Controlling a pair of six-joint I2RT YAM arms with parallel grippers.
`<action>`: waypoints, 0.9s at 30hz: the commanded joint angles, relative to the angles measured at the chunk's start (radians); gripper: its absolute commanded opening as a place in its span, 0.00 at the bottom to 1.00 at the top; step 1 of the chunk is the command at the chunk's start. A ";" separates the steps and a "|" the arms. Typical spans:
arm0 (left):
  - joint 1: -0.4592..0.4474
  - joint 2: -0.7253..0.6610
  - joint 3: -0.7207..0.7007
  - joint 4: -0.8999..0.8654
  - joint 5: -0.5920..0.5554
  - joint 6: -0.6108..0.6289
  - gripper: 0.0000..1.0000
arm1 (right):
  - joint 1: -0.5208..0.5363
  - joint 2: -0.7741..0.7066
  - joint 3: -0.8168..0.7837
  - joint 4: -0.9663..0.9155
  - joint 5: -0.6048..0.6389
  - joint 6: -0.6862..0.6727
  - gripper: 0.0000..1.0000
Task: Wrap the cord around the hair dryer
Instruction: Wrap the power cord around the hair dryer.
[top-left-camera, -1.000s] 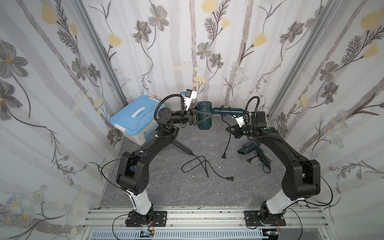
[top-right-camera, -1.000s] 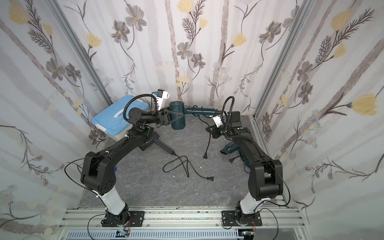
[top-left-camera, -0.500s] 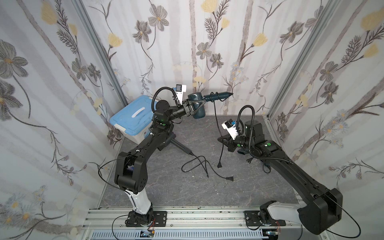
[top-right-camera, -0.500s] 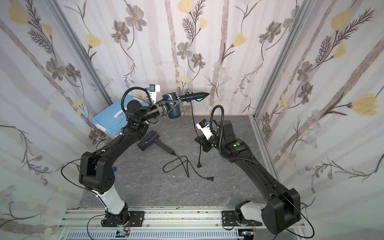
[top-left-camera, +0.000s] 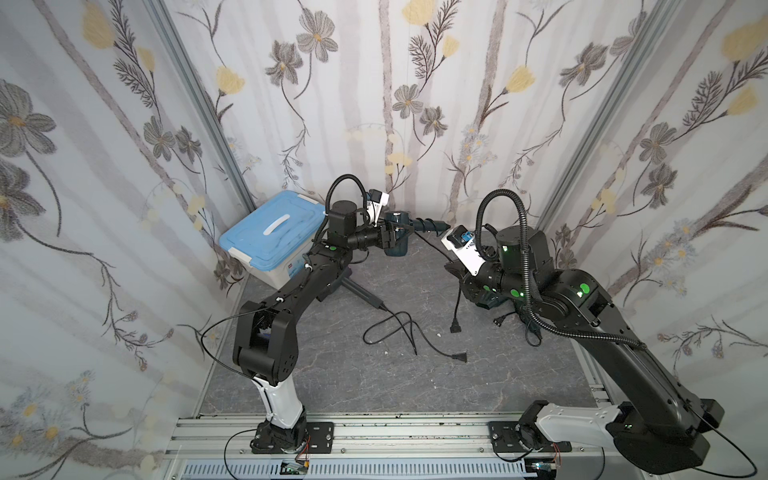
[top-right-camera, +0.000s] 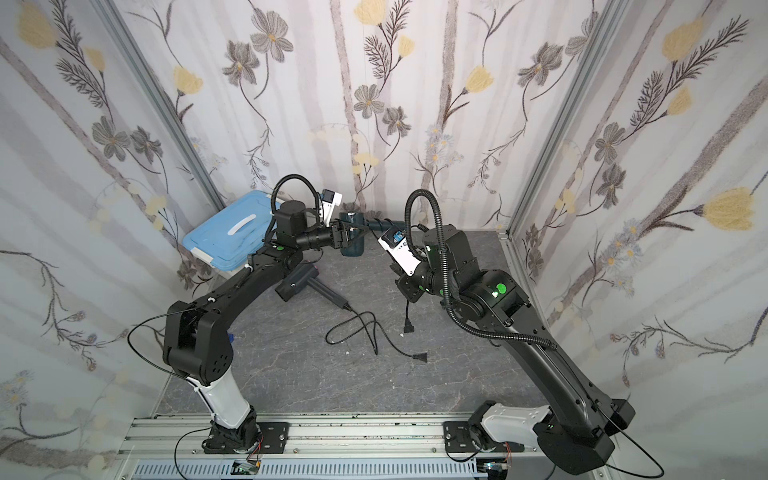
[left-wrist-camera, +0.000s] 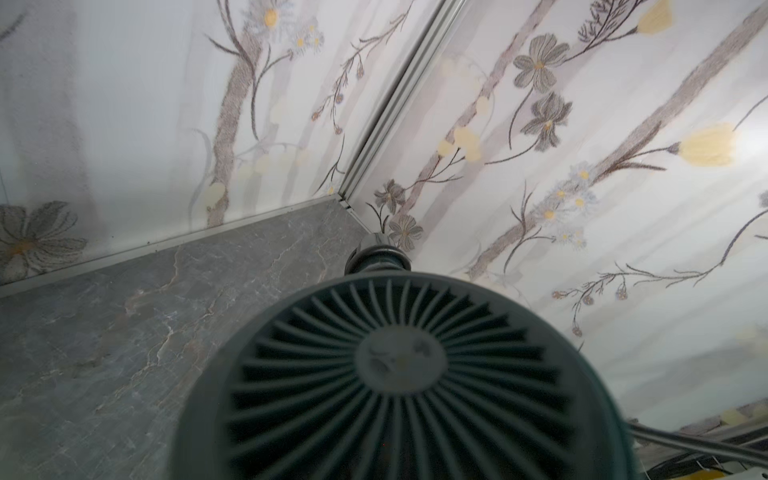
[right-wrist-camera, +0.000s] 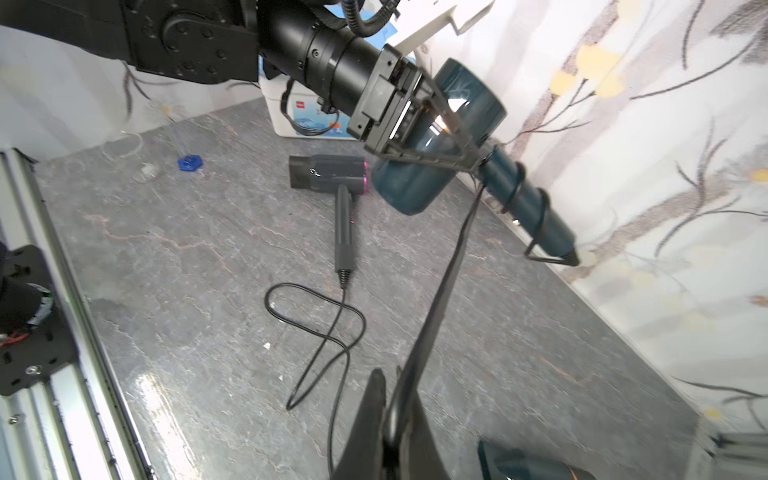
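My left gripper is shut on a teal hair dryer and holds it in the air near the back wall, also seen in a top view. Its handle points toward the right arm, with a few turns of black cord around it. The cord runs taut from the handle's base, next to the dryer's body, to my right gripper, which is shut on it. Past that grip the cord's plug hangs just above the table. The dryer's rear grille fills the left wrist view and hides the left fingers.
A grey hair dryer with pink trim lies on the table, its loose cord looping toward the middle. Another teal hair dryer lies under the right arm. A blue-lidded box stands at the back left corner.
The left gripper tipped the dryer's handle up, then brought it level again. The right gripper drew the cord toward the front, then came back up close to the handle.
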 joint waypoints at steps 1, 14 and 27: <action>-0.043 -0.004 0.026 -0.159 -0.021 0.172 0.00 | 0.003 0.037 0.080 -0.066 0.170 -0.090 0.00; -0.268 -0.135 0.003 -0.680 0.112 0.566 0.00 | -0.195 0.236 0.280 0.045 0.339 -0.334 0.00; -0.265 -0.243 0.016 -0.472 0.399 0.419 0.00 | -0.402 0.398 0.203 0.150 -0.259 -0.261 0.00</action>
